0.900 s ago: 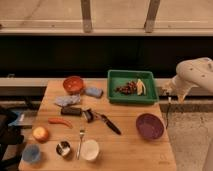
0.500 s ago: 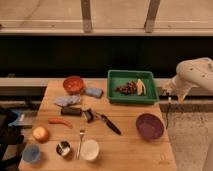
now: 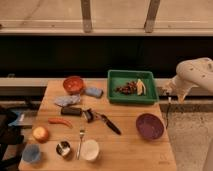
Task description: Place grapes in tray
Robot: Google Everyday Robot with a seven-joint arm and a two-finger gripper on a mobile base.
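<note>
1. Small lumpy cluster of dark reddish-purple grapes (image 3: 127, 88) lies inside the shallow rectangular green plastic tray (image 3: 131, 74), approx. mid-floor, just beside a pale yellow banana piece (image 3: 140, 87) on its right. Task looks done, or v. nearly.
2. Tray sits at the back-right of the wooden bench (image 3: 125, 150), w/ its right rim close to the bench edge.
3. Gripper (image 3: 168, 91) hangs off the bench's right side, near the tray's right rim but apart from it, at the end of the bulky white arm (image 3: 195, 74). Can't tell how far open it is, but nothing's in it.
4. Risk: if the arm swings across low, it could clip the tray rim & shove or tip the tray, so the grapes spill.
5. Grapes are round & the rim is low, so a hard jolt could prob. bounce berries out.
6. Round purple bowl (image 3: 150, 125) stands in front of the tray on the arm's side. A low sweep there could knock it off the bench too.
</note>
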